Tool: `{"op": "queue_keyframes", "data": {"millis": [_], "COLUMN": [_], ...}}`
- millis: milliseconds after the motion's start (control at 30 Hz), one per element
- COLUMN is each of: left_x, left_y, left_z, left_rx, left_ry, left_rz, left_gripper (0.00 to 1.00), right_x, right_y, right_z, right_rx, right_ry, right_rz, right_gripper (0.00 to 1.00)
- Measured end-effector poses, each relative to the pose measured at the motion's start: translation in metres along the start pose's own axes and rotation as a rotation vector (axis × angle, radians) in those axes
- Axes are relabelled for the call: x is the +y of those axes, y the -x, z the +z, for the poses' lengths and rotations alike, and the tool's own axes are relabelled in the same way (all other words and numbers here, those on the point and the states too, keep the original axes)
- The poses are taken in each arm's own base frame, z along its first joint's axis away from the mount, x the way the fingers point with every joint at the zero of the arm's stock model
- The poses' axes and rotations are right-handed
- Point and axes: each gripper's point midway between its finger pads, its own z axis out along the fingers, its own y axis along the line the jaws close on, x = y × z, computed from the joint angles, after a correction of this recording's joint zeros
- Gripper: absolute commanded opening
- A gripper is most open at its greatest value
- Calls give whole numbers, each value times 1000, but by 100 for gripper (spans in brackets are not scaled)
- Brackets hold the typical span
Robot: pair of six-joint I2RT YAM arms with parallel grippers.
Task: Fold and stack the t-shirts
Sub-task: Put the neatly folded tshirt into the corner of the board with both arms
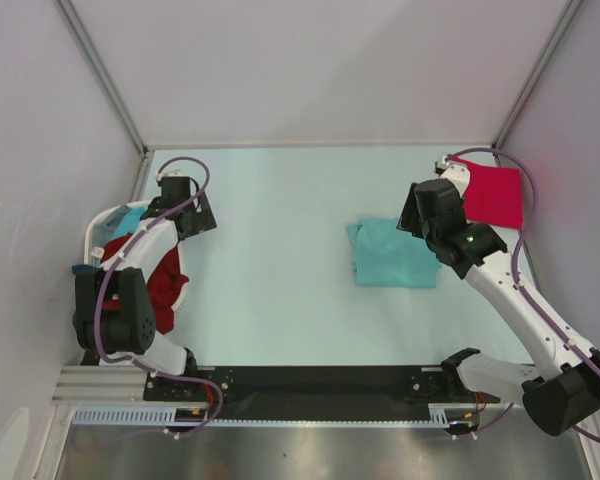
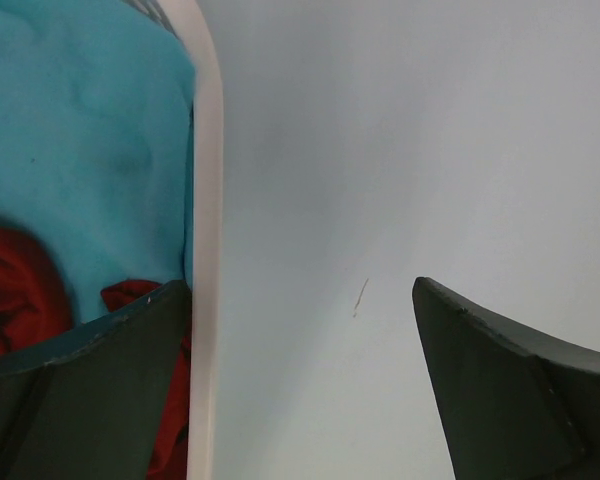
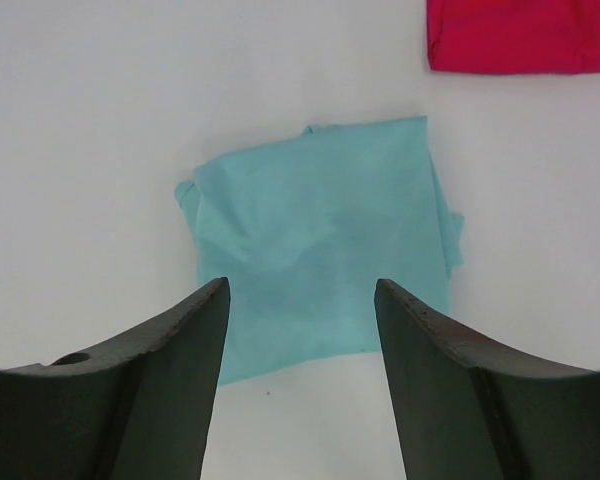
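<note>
A folded light teal t-shirt [image 1: 395,255] lies flat right of the table's middle; it also fills the middle of the right wrist view [image 3: 320,235]. A folded pinkish-red t-shirt [image 1: 492,196] lies at the far right corner and shows at the top of the right wrist view [image 3: 520,35]. My right gripper [image 1: 410,218] [image 3: 300,290] hovers open and empty above the teal shirt's near edge. My left gripper [image 1: 195,215] [image 2: 300,300] is open and empty, just right of the basket rim. A light blue shirt [image 2: 80,130] and a dark red shirt [image 2: 10,290] lie in the basket.
The white laundry basket [image 1: 95,232] stands at the left edge, its rim [image 2: 205,200] beside my left finger. It holds the dark red shirt [image 1: 165,285] and the light blue shirt [image 1: 130,220]. White walls enclose the table on three sides.
</note>
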Motion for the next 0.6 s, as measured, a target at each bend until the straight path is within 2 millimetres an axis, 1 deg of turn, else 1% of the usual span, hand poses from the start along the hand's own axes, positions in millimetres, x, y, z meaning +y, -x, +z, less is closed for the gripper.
{"op": "queue_keyframes", "data": {"millis": [167,233,600], "left_x": [14,16,17], "left_y": [-9,-10,-6], "left_z": [13,15,18], "left_rx": [40,46,24], "left_ry": [40,49,58], "left_rz": [-13,-14,-15], "left_gripper": [99,100,100], "right_x": [-2,-3,-4], "right_y": [1,1,1], "right_z": [0,0,3], "right_rx": [-6,-7,-5], "right_ry": [-11,-14,-21], "right_rz": [-1,-1,1], "right_gripper": [66,67,68]}}
